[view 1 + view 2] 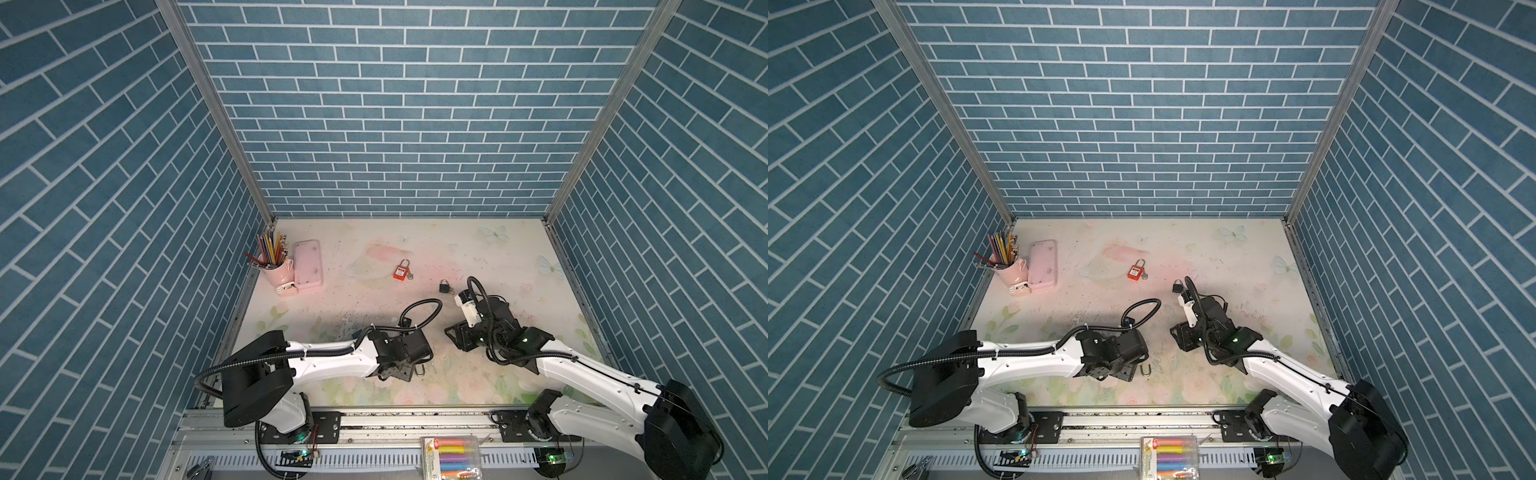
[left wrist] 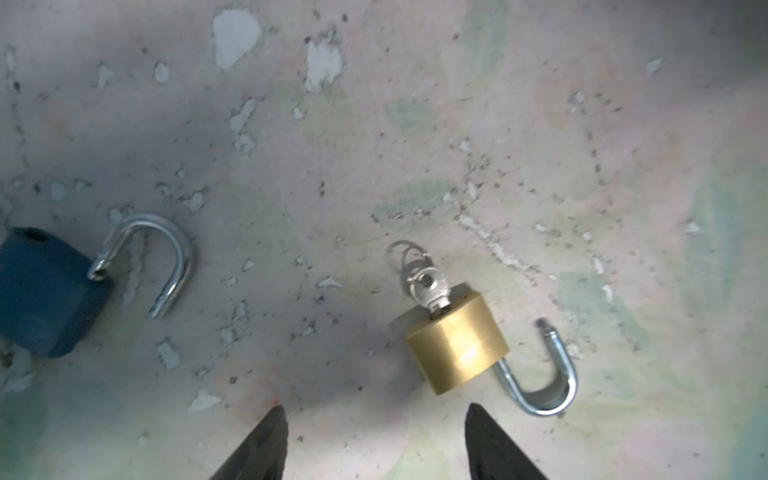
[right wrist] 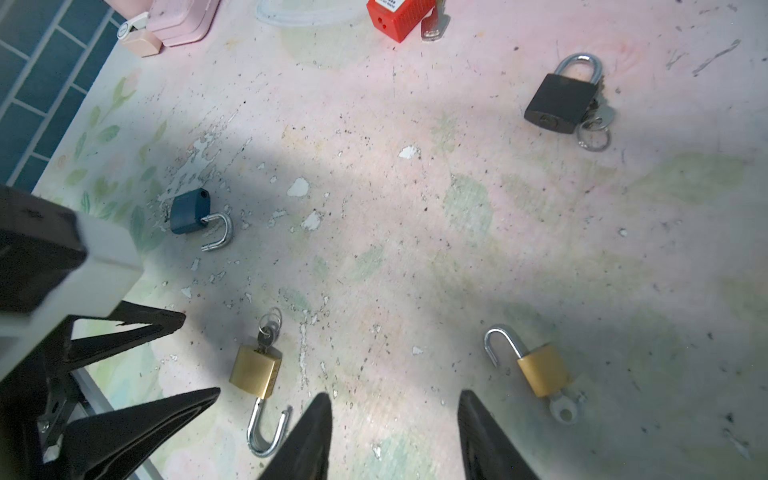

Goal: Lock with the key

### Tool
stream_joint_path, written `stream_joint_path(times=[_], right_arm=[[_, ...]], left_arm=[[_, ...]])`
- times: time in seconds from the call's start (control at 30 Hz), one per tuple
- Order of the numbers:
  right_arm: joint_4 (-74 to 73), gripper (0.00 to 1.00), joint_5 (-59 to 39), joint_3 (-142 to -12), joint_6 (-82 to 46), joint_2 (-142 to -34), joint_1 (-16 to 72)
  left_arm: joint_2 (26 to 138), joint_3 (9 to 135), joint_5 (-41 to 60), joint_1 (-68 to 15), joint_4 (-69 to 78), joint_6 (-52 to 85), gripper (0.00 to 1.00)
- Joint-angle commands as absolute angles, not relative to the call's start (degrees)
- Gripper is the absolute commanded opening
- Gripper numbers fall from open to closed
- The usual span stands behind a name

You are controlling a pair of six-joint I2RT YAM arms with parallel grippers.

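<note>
The only writing in sight was small black print on the white label of the red padlock, a ribbed plastic block lying toward the back of the desk; the print was too small to read.

The brass padlock lay flat near the front of the desk. It had a smooth, rounded golden body, and its bright steel shackle was swung open into a hook. A silver key on thin split rings sat in its keyhole. The left gripper hung just short of this lock, its dark tapered fingers spread apart with nothing between them. In both top views only the shackle showed beside that gripper.

The right gripper was also parted and empty, above bare desk. A second brass padlock, also unlatched and with a key in its base, lay to one side of it. A blue padlock with rounded corners lay open. A matte black padlock lay with its shackle closed, keys beside it. The desk's pale floral print was scuffed, speckled and chipped to white.
</note>
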State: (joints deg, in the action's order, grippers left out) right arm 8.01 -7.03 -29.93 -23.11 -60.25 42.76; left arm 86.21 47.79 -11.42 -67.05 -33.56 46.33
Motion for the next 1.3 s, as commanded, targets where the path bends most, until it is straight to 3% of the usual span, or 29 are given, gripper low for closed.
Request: stream_joint_path(times=[0.0,0.33,0.93,1.27], right_arm=[[6.01,0.5,-4.47,-30.26,-23.29,-59.22,42.89],[2.87,0.5,-1.97,-29.18,-24.93,-60.82,42.89],[0.83,0.5,-6.33,-25.97,-25.56,-56.19,30.63],[1.08,0.5,-6.95,-23.94,-26.83,-53.24,29.26]], left_arm=[[86.26,48.06,-15.58,-67.17,-39.72,44.77,0.69],[91.64,50.38,-16.51,-67.22,-38.72,39.68,0.87],[97.88,59.14,-13.71,-67.03,-33.01,35.13,0.86],[96.16,60.39,-14.01,-65.93,-31.02,27.13,0.87]])
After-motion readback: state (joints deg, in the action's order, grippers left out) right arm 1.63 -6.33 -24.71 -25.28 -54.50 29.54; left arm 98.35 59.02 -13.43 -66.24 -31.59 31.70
